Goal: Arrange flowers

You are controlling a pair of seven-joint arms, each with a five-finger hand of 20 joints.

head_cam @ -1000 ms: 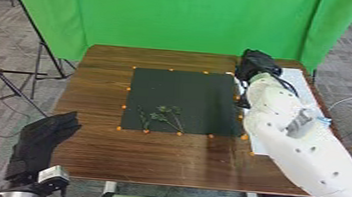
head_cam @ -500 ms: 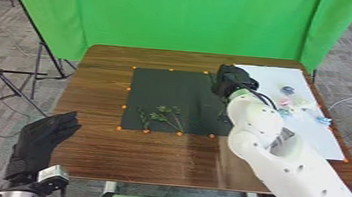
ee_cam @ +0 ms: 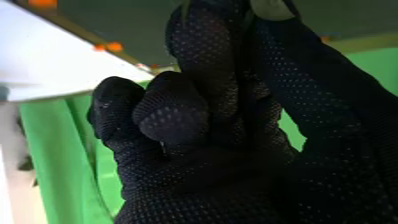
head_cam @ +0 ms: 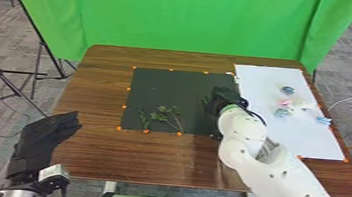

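Note:
In the head view my right hand [head_cam: 223,99] is over the right part of the black mat [head_cam: 168,88]. Its fingers and thumb are curled together in the right wrist view, where the hand [ee_cam: 204,150] pinches a green leafy sprig [ee_cam: 272,9], mostly covered by the glove. Green leafy sprigs [head_cam: 163,115] lie near the mat's front left. A pink flower [head_cam: 285,102], a grey-blue flower [head_cam: 287,89], a blue flower [head_cam: 323,120] and several pale blooms rest on the white sheet [head_cam: 281,136]. My left hand [head_cam: 43,140] stays at the table's left front, fingers straight.
Small orange markers line the mat's edges. The brown table [head_cam: 97,153] extends around the mat and sheet. Behind it hangs a green curtain [head_cam: 196,22], and a black tripod [head_cam: 41,72] stands to the left.
My right hand has moved left and toward the front, from the white sheet's back left corner onto the black mat, uncovering the flowers. My left hand has stayed still.

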